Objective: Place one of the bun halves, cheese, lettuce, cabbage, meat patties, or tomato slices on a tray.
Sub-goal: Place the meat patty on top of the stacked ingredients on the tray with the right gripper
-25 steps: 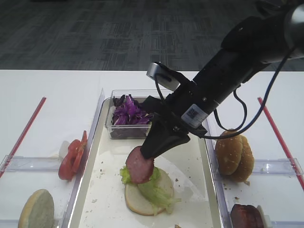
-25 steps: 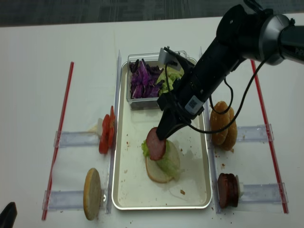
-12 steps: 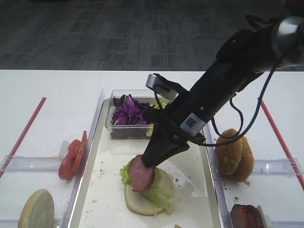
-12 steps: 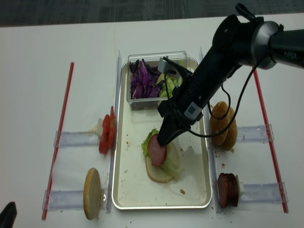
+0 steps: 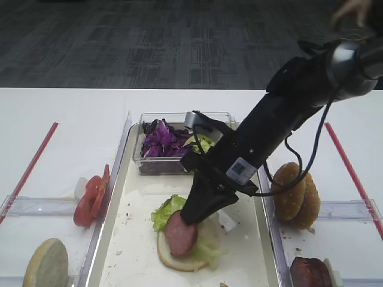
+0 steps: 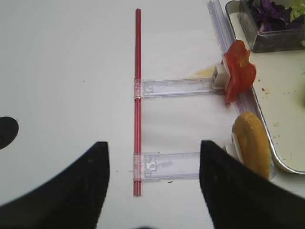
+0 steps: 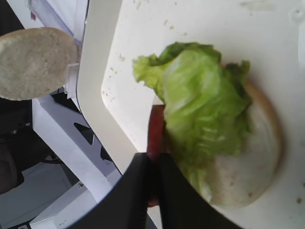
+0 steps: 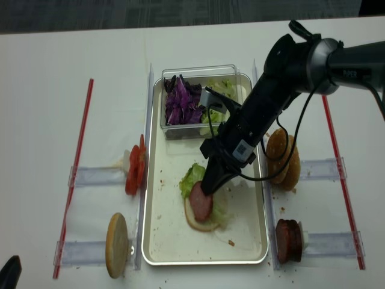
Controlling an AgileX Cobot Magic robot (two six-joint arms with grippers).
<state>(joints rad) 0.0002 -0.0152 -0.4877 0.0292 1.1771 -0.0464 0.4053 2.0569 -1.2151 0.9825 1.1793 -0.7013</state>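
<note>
Tray (image 8: 155, 180) first: a long cream-white pan with a raised silvery rim, its long axis running from the far edge of the counter (image 8: 48, 78) toward the near edge. It looks rigid and would be taken by its rim. At its far end sits a clear tub (image 8: 198, 72) of purple cabbage (image 8: 180, 99) with some green leaf beside it.

Near the middle of the tray lies a pale bun half (image 8: 201, 221), cut face up, soft and easily dented. On it is a crinkled leaf of lettuce (image 5: 164, 210), limp, light and likely to shift under anything pushed across it.

Smallest is the meat patty (image 5: 181, 232), a flat reddish-brown disc. The right hand (image 5: 190, 216) is clenched on its upper edge, jaws pinched tight, so the disc hangs tilted, its lower part touching the lettuce and bun and its face turned toward the near edge. A round disc has no true long axis; as held, its width runs from the fingers down toward the near edge. It looks firm enough to hold shape and possibly greasy, so an edge pinch like this one suits it, though it may slide.

In the left wrist view the left hand (image 6: 152, 191) stands released, fingers wide apart and holding nothing, over bare counter near the left edge, nearest to the bun half on that side.
</note>
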